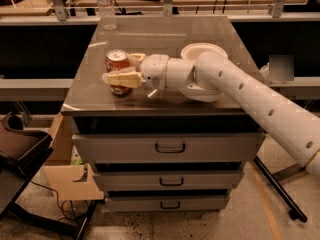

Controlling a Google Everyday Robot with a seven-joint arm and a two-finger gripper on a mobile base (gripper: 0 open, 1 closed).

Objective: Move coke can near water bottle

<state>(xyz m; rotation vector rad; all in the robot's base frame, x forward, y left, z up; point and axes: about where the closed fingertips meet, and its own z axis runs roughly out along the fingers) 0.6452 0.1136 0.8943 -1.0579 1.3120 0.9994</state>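
The coke can point(117, 67), red-orange with a silver top, stands upright on the left front part of the cabinet top point(165, 34). My gripper point(128, 69) reaches in from the right and has the can between its pale fingers, one finger point(121, 79) across the can's front and the other behind its right side. The fingers are still wider apart than the can. The water bottle point(105, 6), clear and slim, stands at the back left corner of the top, well behind the can.
A white bowl point(202, 51) sits on the top right of centre, partly hidden by my arm point(240, 91). The cabinet has three drawers point(170, 148) below. A cardboard box point(67, 176) and a dark chair point(17, 149) stand on the floor at the left.
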